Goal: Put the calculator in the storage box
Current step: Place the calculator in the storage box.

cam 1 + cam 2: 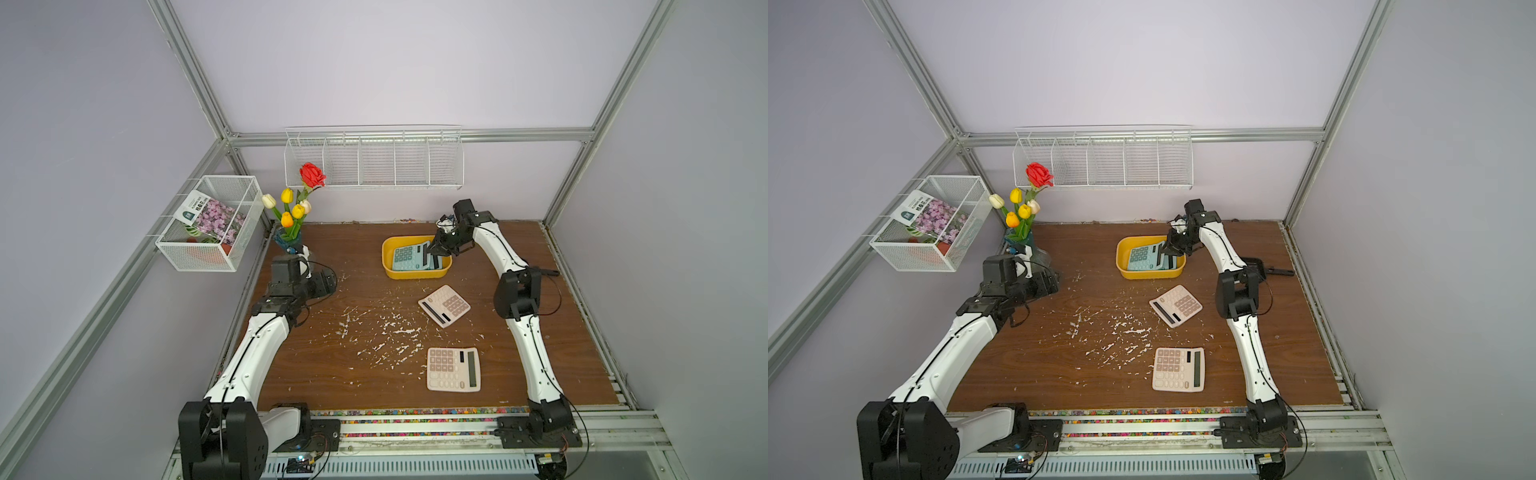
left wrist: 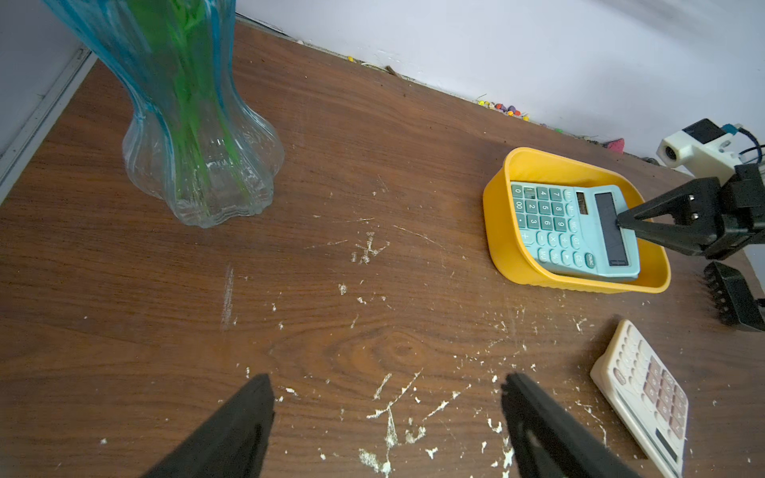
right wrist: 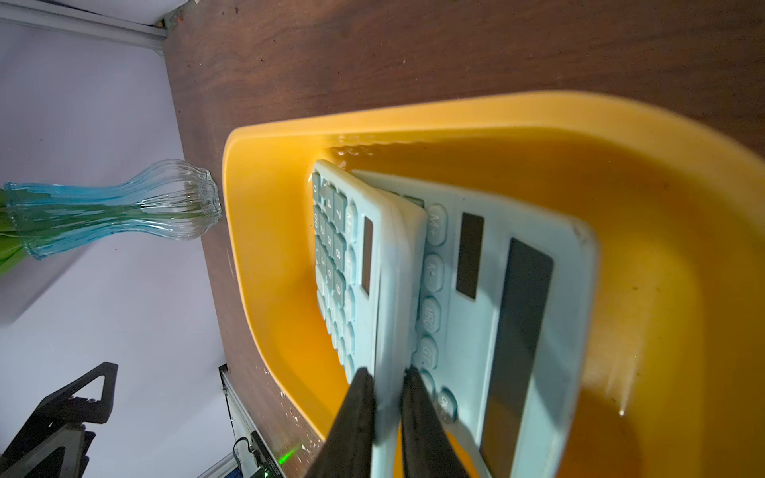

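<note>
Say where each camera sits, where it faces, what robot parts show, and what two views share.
Top views: high in front, looking down on the table; left arm and right arm show.
Left wrist: low, facing the storage box; open left gripper shows.
Right wrist: over the box, facing the blue calculator the right gripper clamps.
Shared: both wrist views show the vase.

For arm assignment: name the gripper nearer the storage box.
Right. The right gripper is inside the storage box, gripping a blue calculator; the left gripper sits by the vase.
</note>
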`<state>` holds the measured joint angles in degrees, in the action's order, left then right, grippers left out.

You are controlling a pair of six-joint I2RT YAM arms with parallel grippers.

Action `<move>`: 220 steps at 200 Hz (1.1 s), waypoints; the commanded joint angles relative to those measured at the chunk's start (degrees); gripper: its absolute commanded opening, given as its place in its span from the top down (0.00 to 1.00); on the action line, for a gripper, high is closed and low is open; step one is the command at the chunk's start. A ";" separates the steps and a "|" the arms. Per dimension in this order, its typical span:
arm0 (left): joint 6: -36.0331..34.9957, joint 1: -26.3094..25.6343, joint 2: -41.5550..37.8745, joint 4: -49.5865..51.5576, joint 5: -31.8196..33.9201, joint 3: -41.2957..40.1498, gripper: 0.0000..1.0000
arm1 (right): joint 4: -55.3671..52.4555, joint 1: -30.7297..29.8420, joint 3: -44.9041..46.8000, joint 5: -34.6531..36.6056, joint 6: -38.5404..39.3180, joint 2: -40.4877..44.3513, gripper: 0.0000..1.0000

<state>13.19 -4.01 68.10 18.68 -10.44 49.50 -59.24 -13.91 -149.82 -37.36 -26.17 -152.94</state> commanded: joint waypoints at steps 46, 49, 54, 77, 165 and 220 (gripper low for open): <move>-0.38 0.50 0.33 -0.59 -0.69 0.08 0.10 | 1.37 -0.28 -1.10 3.99 -0.58 -1.72 0.86; -0.37 0.50 0.39 -0.64 -0.78 0.14 0.10 | 1.33 -0.20 -1.02 4.13 -0.49 -1.66 0.87; -0.44 0.50 0.33 -0.66 -0.78 0.08 0.10 | 1.39 -0.26 -1.07 4.15 -0.53 -1.66 0.87; -0.38 0.57 0.32 -0.75 -0.81 0.08 0.10 | 1.37 -0.05 -1.09 4.14 -0.56 -1.57 0.87; -0.45 0.58 0.41 -0.65 -0.85 0.08 0.10 | -0.35 -0.15 0.09 6.26 0.60 -0.78 0.87; -0.38 0.65 0.21 -0.75 -0.81 0.11 0.10 | 1.41 -0.24 3.14 6.10 0.69 1.33 0.80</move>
<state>13.19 -3.75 68.16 18.65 -10.59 49.50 -57.56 -14.11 -148.40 -33.45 -26.24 -152.90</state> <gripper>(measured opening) 0.904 0.185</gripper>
